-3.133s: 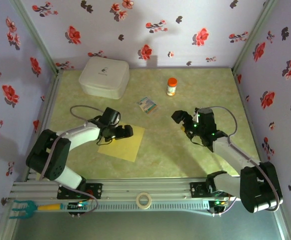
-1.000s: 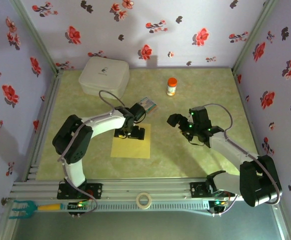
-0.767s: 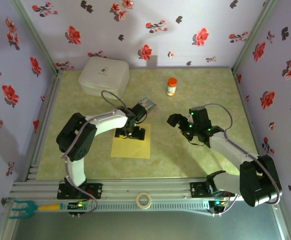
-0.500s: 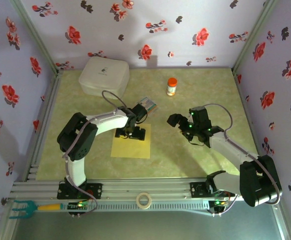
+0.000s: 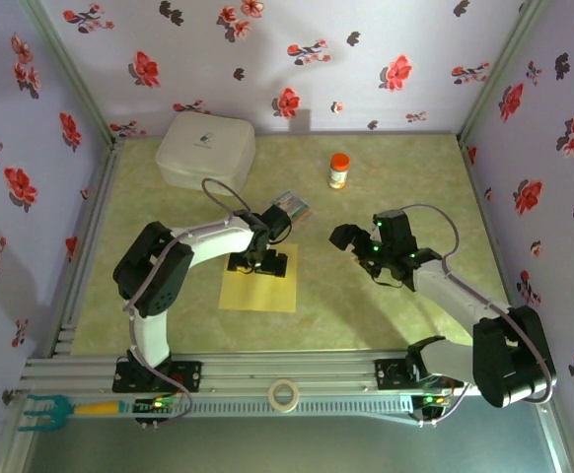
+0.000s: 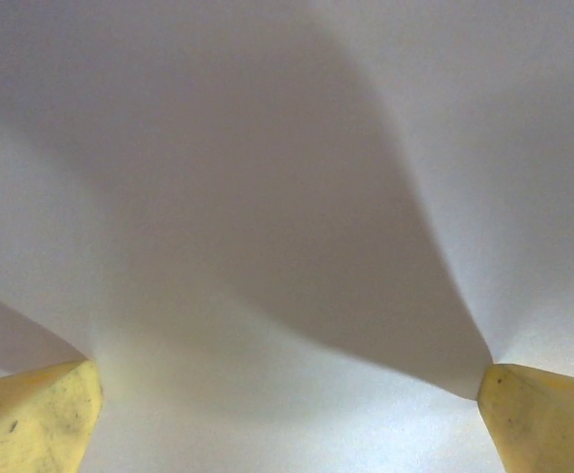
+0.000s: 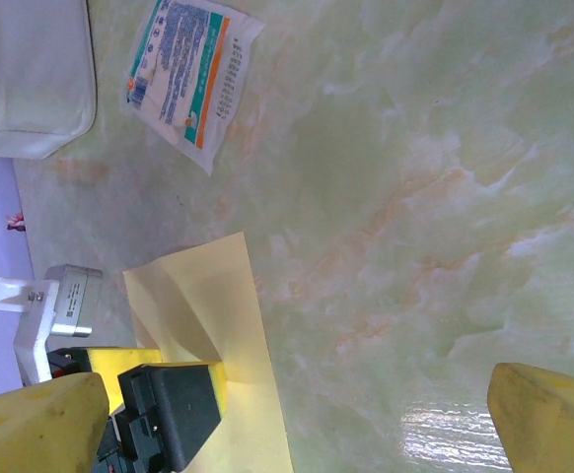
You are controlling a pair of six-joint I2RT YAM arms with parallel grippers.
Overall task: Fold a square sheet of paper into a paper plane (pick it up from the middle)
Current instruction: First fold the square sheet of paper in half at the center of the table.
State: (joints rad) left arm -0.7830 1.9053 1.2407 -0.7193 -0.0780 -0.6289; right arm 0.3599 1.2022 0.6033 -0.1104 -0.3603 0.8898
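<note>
A white box (image 5: 205, 151) sits well behind the yellow sheet of paper (image 5: 258, 290) and to its left, in the far left corner of the green table (image 5: 405, 187).

The sheet of paper lies on the table in front of the left arm's base, and it has not yet been made into a plane. The left gripper (image 5: 257, 263) is down on the far half of the sheet with its jaws spread wide and nothing held between them. In the left wrist view its two yellow fingertips (image 6: 35, 419) stand far apart at the bottom corners. The paper's surface lies right in front of the camera and is shaded, with soft folds running toward each tip. From the right wrist view, a black finger with a yellow pad (image 7: 174, 406) rests on the sheet (image 7: 223, 325), and a shallow ridge rises in the paper just beside it.

A small printed packet (image 5: 290, 207) lies flat just behind the sheet's far right corner, apart from it. A little bottle with an orange lid (image 5: 338, 170) stands upright further behind the sheet and to its right.

The right gripper (image 5: 353, 240) hangs over bare table to the right of the sheet, not touching it. Its jaws are released and wide apart, with nothing in them.
</note>
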